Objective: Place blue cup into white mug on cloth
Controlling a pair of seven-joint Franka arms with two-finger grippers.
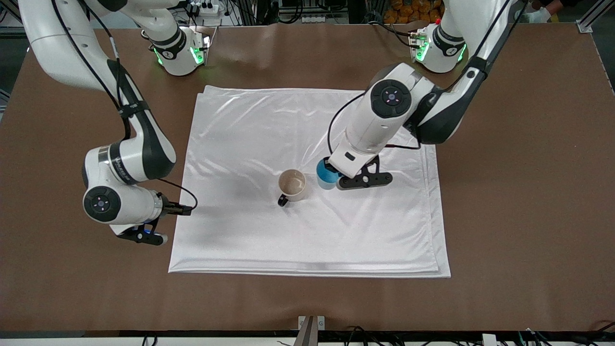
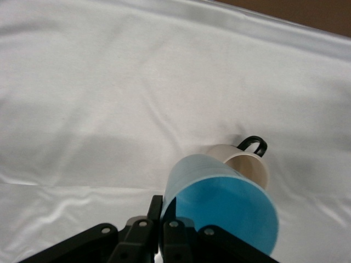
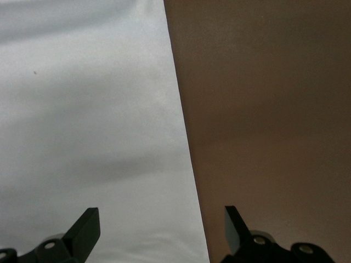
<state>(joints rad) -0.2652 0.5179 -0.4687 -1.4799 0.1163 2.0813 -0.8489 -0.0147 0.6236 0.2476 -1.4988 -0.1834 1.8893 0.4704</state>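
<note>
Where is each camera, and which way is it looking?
Front view: high up across the table, facing both arms; it sees the cloth, mug, cup and most of both arms.
Left wrist view: on the left arm's wrist, looking down past its left tool, shut on the cup's rim, at the mug on the cloth.
Right wrist view: on the waiting right arm's wrist, looking down at the cloth's edge and bare table; the open right tool shows.
Front and left wrist views share cup, mug and cloth.
</note>
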